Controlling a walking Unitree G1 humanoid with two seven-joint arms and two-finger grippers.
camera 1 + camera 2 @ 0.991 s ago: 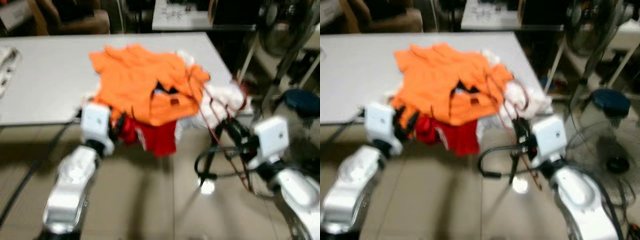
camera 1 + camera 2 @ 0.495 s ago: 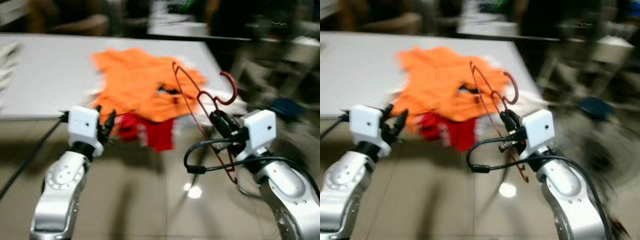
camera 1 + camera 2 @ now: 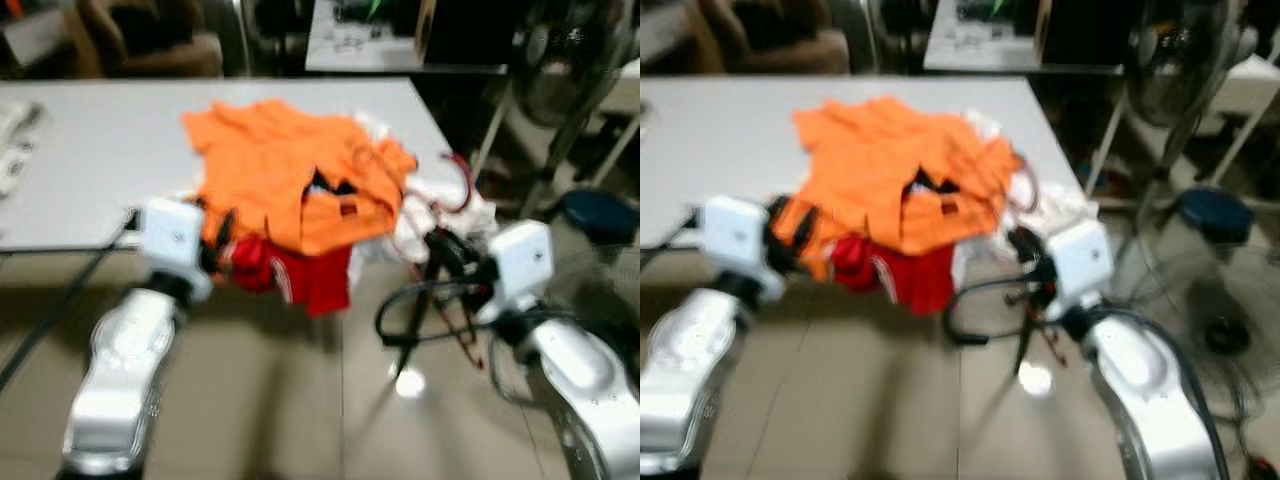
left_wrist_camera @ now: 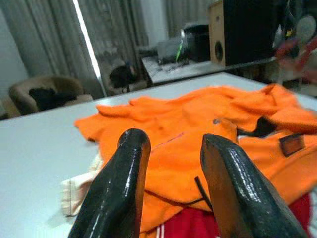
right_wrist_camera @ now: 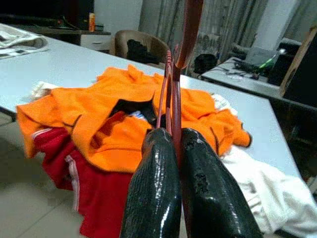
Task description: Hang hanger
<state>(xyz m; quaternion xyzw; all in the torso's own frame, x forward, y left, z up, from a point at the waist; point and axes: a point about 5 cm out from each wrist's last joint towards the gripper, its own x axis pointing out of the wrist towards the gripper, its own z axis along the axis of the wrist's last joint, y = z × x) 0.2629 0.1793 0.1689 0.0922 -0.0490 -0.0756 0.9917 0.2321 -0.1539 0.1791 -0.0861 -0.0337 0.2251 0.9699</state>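
From my head I see a white table [image 3: 90,150] with a heap of clothes at its near right corner: an orange shirt [image 3: 290,170] on top, red shorts [image 3: 300,275] hanging over the near edge, and white cloth [image 3: 450,205] at the right. My right gripper [image 3: 440,245] is just right of the heap, near the table corner, and it holds the red hanger [image 3: 455,190]. My left gripper [image 3: 215,245] is at the near left of the heap, by the shorts. From my left wrist, my two fingers [image 4: 124,178] are spread apart with nothing between them, and the orange shirt lies beyond. From my right wrist, my fingers [image 5: 158,188] are squeezed tight on the thin hanger wire, which stands up over the clothes. So I have the hanger, but I think hanging it up is not done. I see no rail yet.
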